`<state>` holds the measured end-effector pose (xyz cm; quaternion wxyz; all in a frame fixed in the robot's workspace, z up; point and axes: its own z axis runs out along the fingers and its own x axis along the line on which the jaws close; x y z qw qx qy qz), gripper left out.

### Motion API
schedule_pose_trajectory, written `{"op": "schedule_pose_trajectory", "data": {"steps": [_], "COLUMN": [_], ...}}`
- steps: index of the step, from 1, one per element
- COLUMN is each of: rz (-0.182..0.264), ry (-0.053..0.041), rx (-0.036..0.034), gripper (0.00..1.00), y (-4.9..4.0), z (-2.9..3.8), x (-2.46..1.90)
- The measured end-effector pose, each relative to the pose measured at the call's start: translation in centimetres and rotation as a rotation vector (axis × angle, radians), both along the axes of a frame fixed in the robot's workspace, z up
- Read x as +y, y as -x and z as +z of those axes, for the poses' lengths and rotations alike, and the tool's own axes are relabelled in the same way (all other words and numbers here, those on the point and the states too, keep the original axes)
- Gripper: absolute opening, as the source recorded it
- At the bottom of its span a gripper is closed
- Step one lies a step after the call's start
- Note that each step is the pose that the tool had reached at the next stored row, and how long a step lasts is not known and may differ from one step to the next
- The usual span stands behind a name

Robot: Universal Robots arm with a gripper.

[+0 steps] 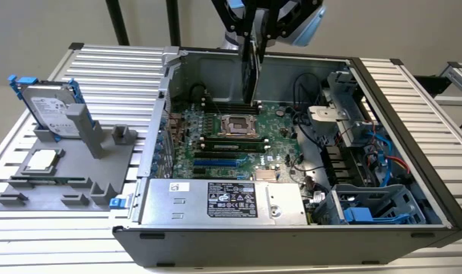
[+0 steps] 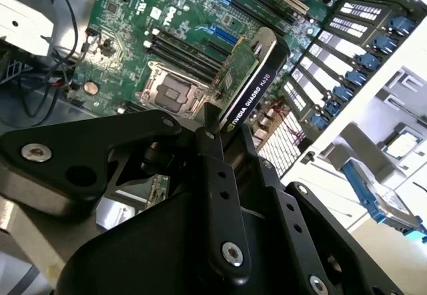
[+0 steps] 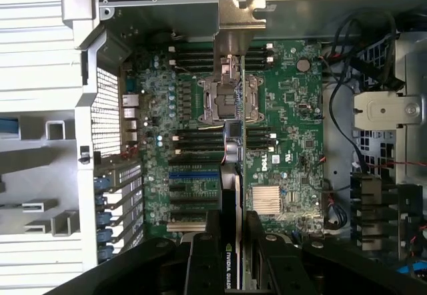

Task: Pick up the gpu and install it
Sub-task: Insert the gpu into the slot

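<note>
The gpu [image 1: 250,74] hangs upright on edge over the open computer case [image 1: 398,114], above the motherboard [image 1: 239,137], and touches nothing below. My gripper [image 1: 255,34] is shut on its upper edge. In the second wrist view the gpu [image 2: 257,81] shows its black cover beside its green board, gripped by the black fingers [image 2: 208,149]. In the first wrist view the gpu [image 3: 230,175] is seen edge-on over the CPU socket and memory slots, its silver bracket [image 3: 237,25] near the case wall, with my gripper [image 3: 233,241] clamped around it.
A grey fixture [image 1: 71,171] at the exterior view's left holds a silver hard drive [image 1: 52,108] with blue rails and a small square chip [image 1: 42,160]. Inside the case are the power supply [image 1: 223,200], cables [image 1: 307,91], drive bays [image 1: 368,211] and the blue expansion slot [image 1: 215,161].
</note>
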<state>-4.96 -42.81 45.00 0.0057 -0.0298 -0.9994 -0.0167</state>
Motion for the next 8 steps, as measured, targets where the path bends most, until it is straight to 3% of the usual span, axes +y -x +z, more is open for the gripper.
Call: {"op": "schedule_pose_trajectory", "data": {"steps": [8], "rz": [0.005], "ry": [0.0001], "rx": [0.0], "gripper": [0.0], "y": [0.0], "z": [0.0], "x": [0.0]}}
